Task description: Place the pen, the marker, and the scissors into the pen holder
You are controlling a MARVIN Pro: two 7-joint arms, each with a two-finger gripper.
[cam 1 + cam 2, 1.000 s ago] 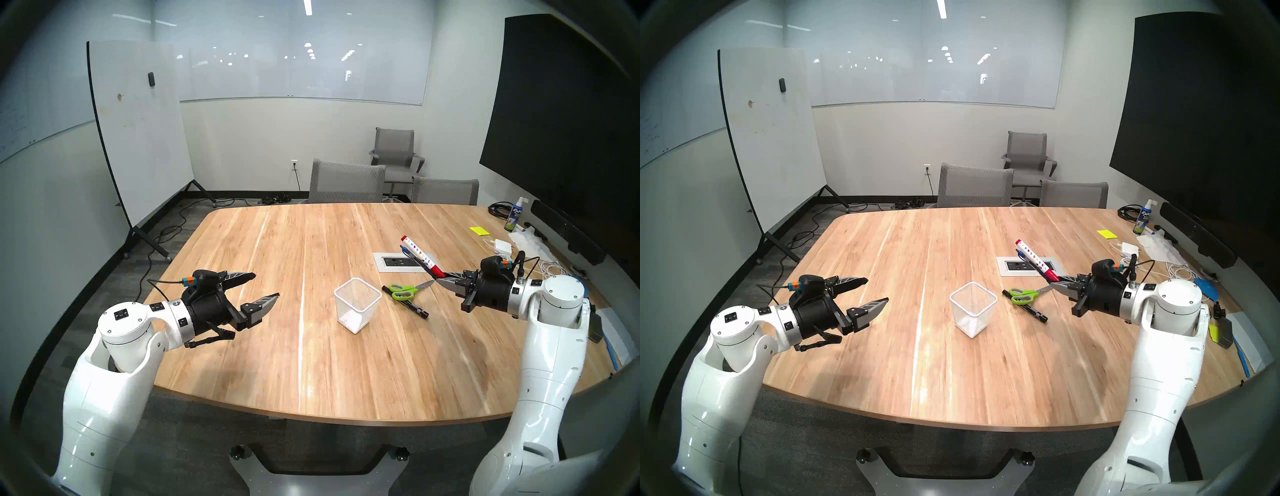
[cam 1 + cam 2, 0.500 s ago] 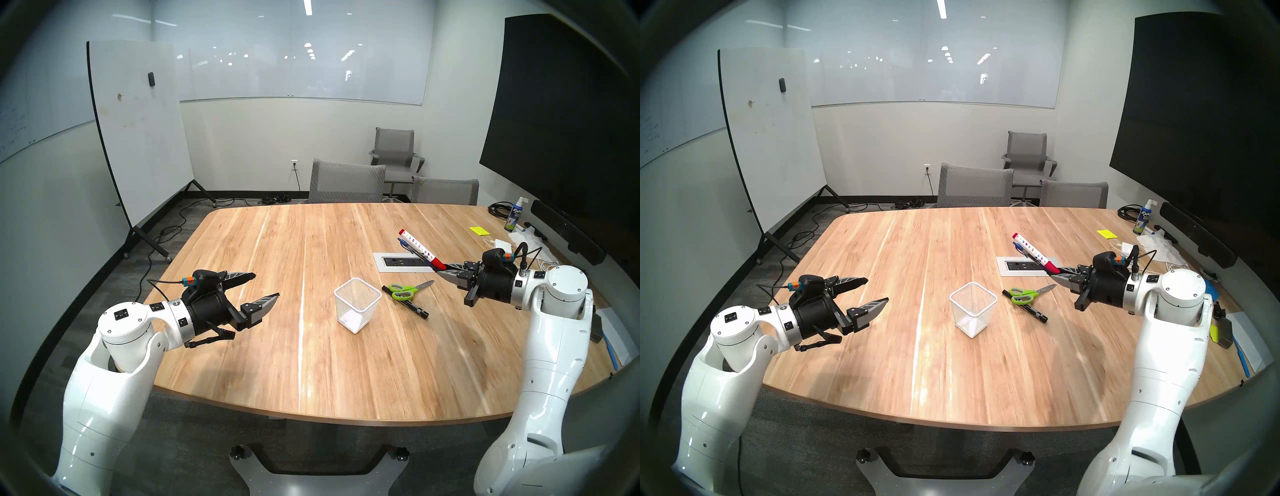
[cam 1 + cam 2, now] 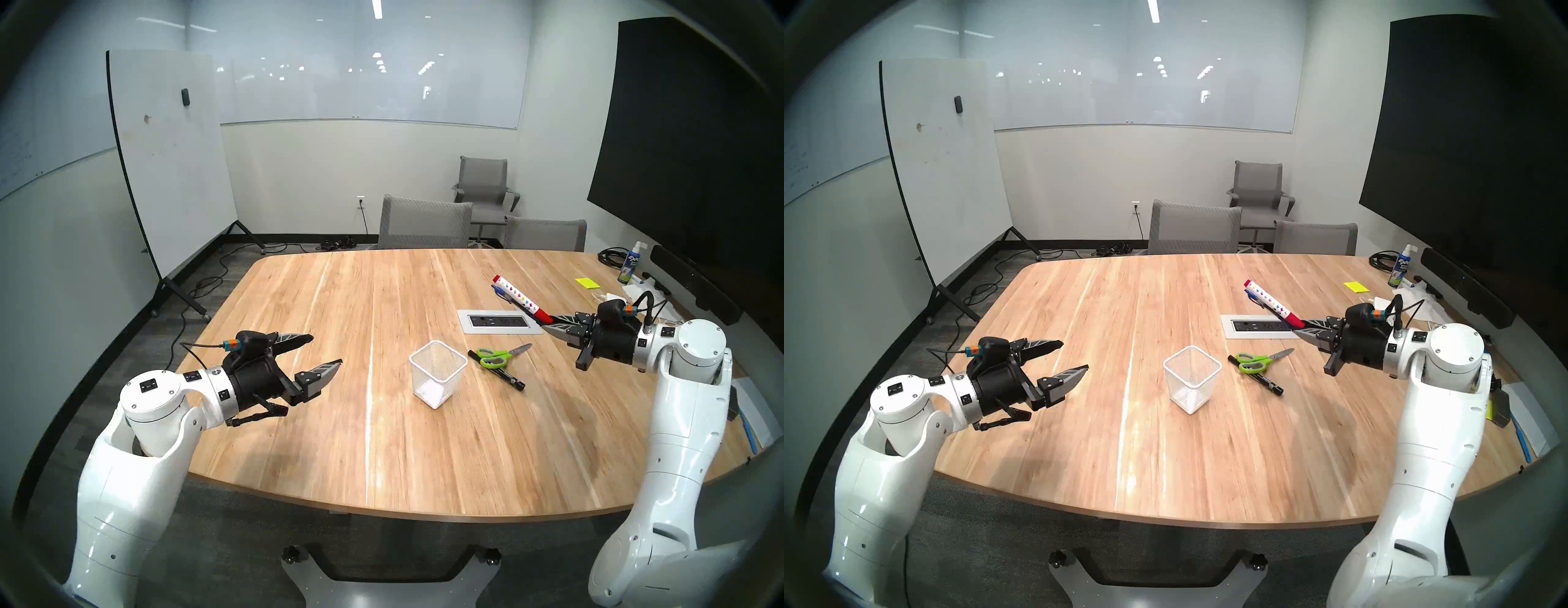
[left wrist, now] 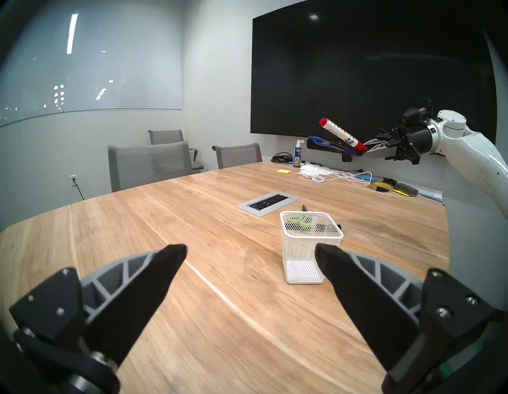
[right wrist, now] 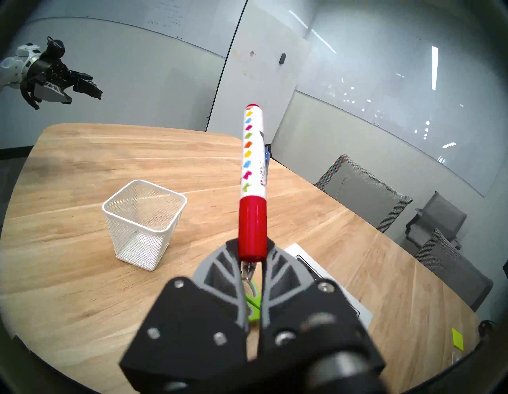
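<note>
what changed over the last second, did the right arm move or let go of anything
The right gripper, shut on the white red-capped marker and the pen together, rose a little and drew back toward the table's right edge. Nothing was released. The left gripper, pen holder, scissors and black marker stayed put.

Left arm: reached in over the table's near-left edge, forearm raised, wrist about level.
Left gripper: jaws stood wide apart and empty, pointing toward the table's middle.
Right arm: rose over the table's right edge, wrist bent inward.
Right gripper: jaws were pressed together, clamping a red-capped marker and a blue pen held aloft.
</note>
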